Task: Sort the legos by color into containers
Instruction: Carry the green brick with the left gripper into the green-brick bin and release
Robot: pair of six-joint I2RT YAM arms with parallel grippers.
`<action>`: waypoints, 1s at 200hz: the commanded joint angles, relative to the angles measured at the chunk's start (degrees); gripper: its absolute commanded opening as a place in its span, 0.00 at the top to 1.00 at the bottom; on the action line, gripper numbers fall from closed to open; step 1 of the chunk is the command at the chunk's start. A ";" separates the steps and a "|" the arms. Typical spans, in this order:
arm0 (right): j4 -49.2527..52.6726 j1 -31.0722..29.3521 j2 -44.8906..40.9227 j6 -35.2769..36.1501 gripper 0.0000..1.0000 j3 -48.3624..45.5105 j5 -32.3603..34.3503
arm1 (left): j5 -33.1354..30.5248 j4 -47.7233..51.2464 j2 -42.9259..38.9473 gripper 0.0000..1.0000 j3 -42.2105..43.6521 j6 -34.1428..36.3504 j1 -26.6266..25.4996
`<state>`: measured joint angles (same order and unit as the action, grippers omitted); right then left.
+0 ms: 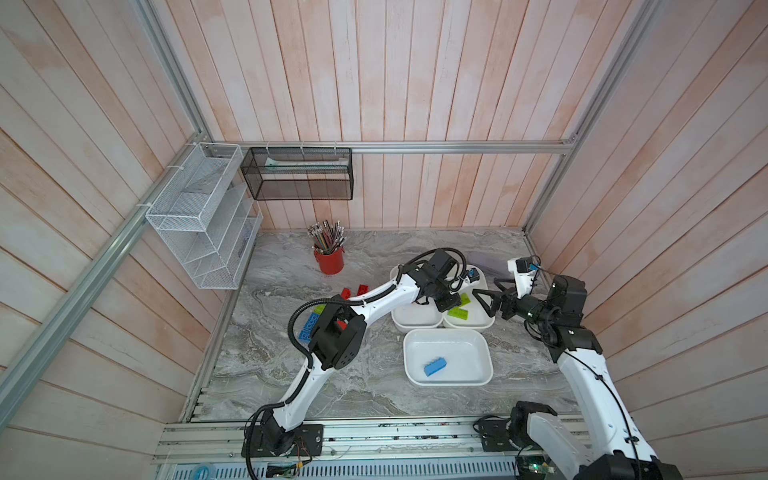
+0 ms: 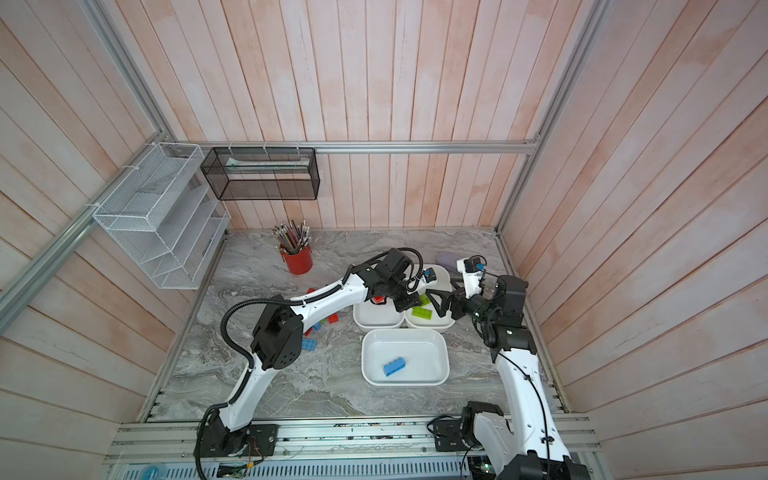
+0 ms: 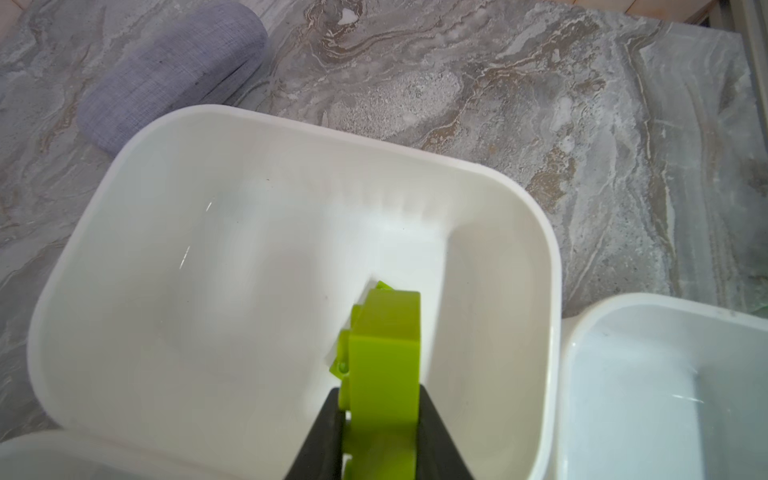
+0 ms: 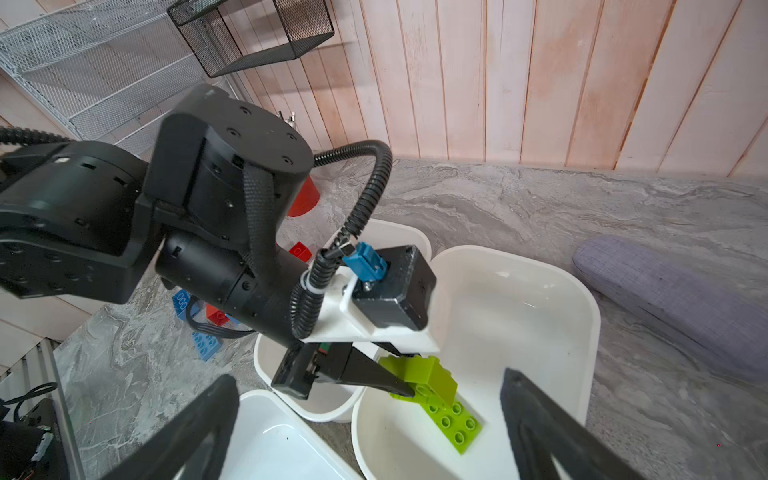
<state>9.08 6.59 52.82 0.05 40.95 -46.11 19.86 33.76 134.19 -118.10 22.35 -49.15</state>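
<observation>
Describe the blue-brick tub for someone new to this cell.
On the marble table, three white tubs cluster right of centre. It is the tub nearest the arm bases, alone before the side-by-side pair. Only it holds a blue brick.

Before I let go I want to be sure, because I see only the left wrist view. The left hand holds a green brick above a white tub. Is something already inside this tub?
Observer: Yes, an oblong green brick lies on its floor, close below the held green brick.
Operator: And where is the right hand?
Observer: The right hand hangs open and empty over the right edge of that tub.
Operator: Has the blue sorting begun?
Observer: One blue brick lies in the near tub.
</observation>
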 commanded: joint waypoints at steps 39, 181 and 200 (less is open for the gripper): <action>0.32 0.42 -0.22 -0.39 0.02 -1.00 -2.45 | -1.10 -2.38 -3.38 0.30 -0.08 -0.45 0.98; -3.39 -11.97 6.48 -1.86 0.02 1.80 -0.83 | -25.18 10.09 -33.01 0.29 30.53 -31.25 16.04; -3.53 -12.20 6.95 -1.95 0.02 2.05 -0.83 | -27.25 9.88 -30.25 0.29 31.17 -33.91 17.43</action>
<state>6.94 -5.10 59.18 -1.21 40.88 -47.90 -1.80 41.04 100.49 -88.20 -3.92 -32.93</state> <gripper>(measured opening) 0.980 0.710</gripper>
